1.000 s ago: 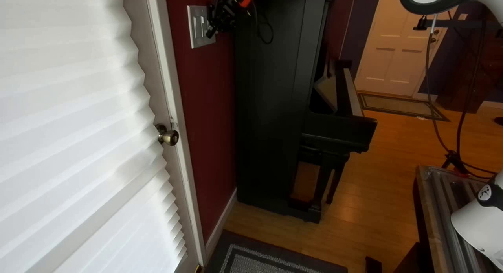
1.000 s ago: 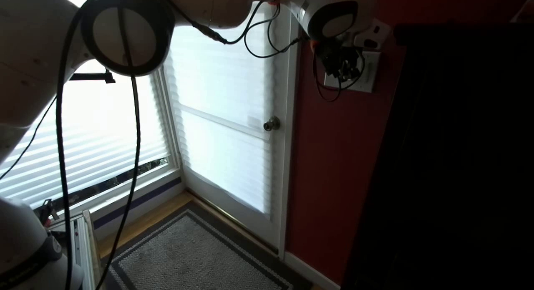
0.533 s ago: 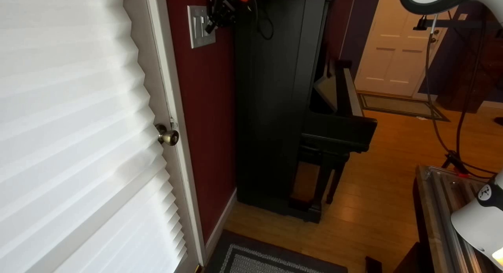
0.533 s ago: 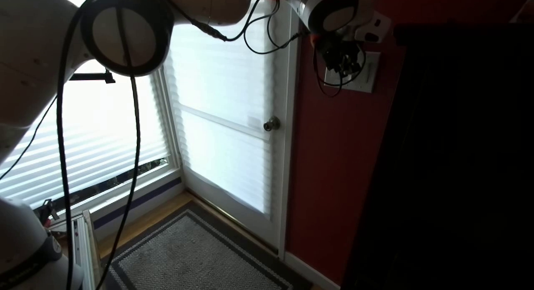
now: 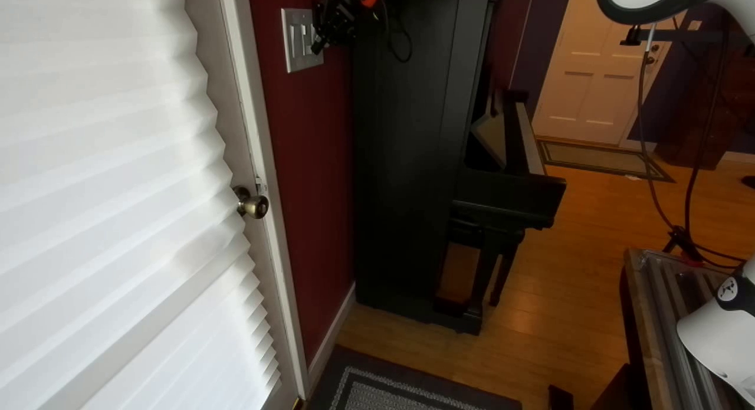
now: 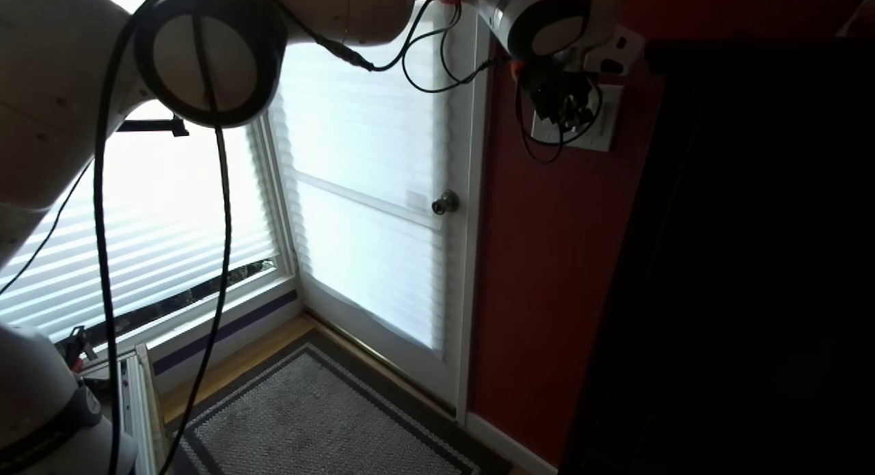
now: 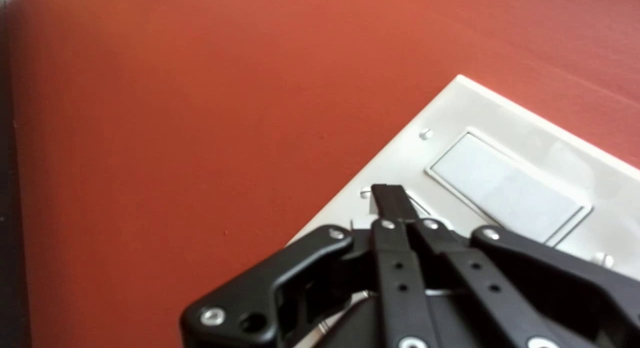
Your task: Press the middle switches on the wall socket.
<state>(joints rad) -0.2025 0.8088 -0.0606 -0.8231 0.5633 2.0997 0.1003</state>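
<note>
The wall socket is an off-white plate with several rocker switches on the red wall. It shows in both exterior views [image 5: 293, 63] [image 6: 604, 137] and in the wrist view [image 7: 400, 160]. A middle switch [image 5: 305, 35] shows beside my fingertips in an exterior view. In the wrist view the fingers cover most of the switch behind them, and an outer rocker [image 7: 507, 185] shows fully. My gripper [image 7: 388, 192] is shut and empty, fingertips together, in front of the plate. It also shows in both exterior views [image 5: 317, 48] [image 6: 573, 125]. I cannot tell whether the tips touch the plate.
A door with a brass doorknob [image 5: 255, 206] and white blind stands beside the plate. A black upright piano [image 5: 407, 162] stands close on the plate's opposite side. Loose cables [image 6: 444, 89] hang from the arm. A grey rug [image 6: 321, 406] lies below.
The gripper rises slightly, then drops back a little. It now stands a touch higher and further right than one second ago. The fingers stay close to the plate.
</note>
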